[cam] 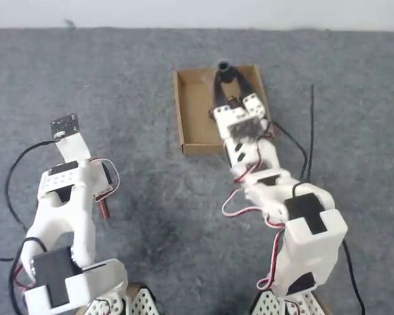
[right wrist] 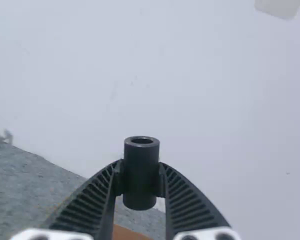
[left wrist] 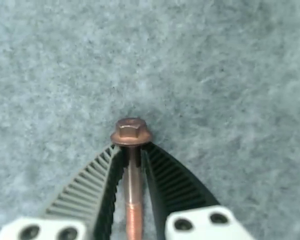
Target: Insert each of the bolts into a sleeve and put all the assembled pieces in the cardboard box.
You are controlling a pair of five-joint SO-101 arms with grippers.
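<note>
Now, left tool (left wrist: 131, 150): we log it closed on a copper-coloured bolt (left wrist: 133, 185), with both ribbed black fingers (left wrist: 97, 185) pressed against the shank.
Bolt orientation: the shank runs back between the fingers crosswise to the tool's axis. The hex flange head sticks out just past the fingertips and points away from the robot's base.
Bolt contact with surface: we cannot tell from the wrist view whether the head touches or hangs just above.
Left arm (cam: 65, 216): in the high view we find it folded close to its own base, tool pointing down, well apart from the cardboard box (cam: 178, 111).
Right tool (right wrist: 140, 172): narrow, clamped on a black sleeve (right wrist: 141, 155); we see one finger on each side of the barrel.
Sleeve orientation: roughly upright, crosswise to the tool's axis, open bore at the top, a good part of it clear of the fingertips.
Right arm (cam: 276, 184): stretched out over the box; in the high view the tool and sleeve sit at the box's far rim.
Sleeve height: held in the air; behind it we see a white wall (right wrist: 190, 75).
Bolt and sleeve: well apart, one in each tool, not joined.
Cardboard box: open-topped, flat on the surface toward its far edge, nearer the right arm.
Cable (cam: 310, 131): black, on the surface just beside the right arm.
</note>
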